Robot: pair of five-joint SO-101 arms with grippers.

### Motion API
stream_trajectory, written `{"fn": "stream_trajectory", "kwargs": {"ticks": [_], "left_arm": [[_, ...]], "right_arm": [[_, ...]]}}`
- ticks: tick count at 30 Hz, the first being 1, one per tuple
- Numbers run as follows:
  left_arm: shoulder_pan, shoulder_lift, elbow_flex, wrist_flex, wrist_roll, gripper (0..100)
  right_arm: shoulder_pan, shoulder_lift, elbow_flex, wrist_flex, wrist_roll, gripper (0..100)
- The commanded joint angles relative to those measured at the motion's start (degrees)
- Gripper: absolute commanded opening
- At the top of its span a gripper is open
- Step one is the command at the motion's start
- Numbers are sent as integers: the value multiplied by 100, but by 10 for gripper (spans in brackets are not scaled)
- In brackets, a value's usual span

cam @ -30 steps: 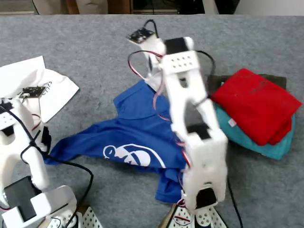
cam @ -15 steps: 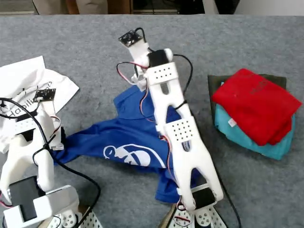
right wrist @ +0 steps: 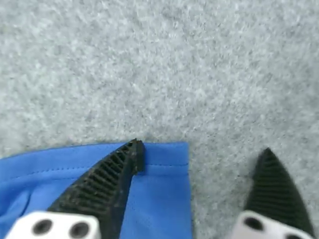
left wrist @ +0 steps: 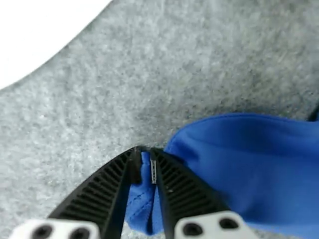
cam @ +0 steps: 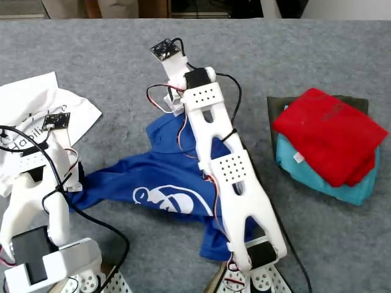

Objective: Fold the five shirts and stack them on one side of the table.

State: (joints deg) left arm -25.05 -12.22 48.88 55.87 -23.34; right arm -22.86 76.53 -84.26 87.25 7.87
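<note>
Gripping the blue shirt point(left wrist: 239, 164) is the left hand point(left wrist: 144, 155).

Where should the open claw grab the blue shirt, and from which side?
Grab the far corner of the blue shirt, by its stitched hem. That corner lies flat with a free edge, and the right claw hangs open across it. Coming straight down from above, one finger on the cloth and one on the bare table beyond the edge, looks best. The left claw holds another end.

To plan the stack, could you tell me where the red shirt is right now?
In the high view the red shirt lies folded atop the teal shirt on the right side of the table, right of the blue shirt.
</note>
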Motion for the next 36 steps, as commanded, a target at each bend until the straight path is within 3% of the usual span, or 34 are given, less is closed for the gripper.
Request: {"fn": "stream_trajectory", "kwargs": {"ticks": [1, 4, 15, 21, 23, 32, 36], "left_arm": [[35, -198, 9, -35, 44, 19], [26, -198, 9, -35, 44, 19], [18, -198, 9, -26, 44, 19], [9, -198, 9, -26, 44, 19], [9, -198, 9, -26, 44, 19], [9, -198, 9, -26, 44, 19], [0, -198, 9, -44, 44, 19]], "right_arm": [[-154, -22, 4, -88, 202, 210], [-233, -13, 13, 141, 571, 186], [-233, -4, 13, 308, 765, 189], [-224, 4, 13, 290, 765, 38], [-224, 4, 13, 281, 765, 34], [-180, 4, 4, 264, 527, 30], [-101, 4, -31, 193, 26, 27]]}}
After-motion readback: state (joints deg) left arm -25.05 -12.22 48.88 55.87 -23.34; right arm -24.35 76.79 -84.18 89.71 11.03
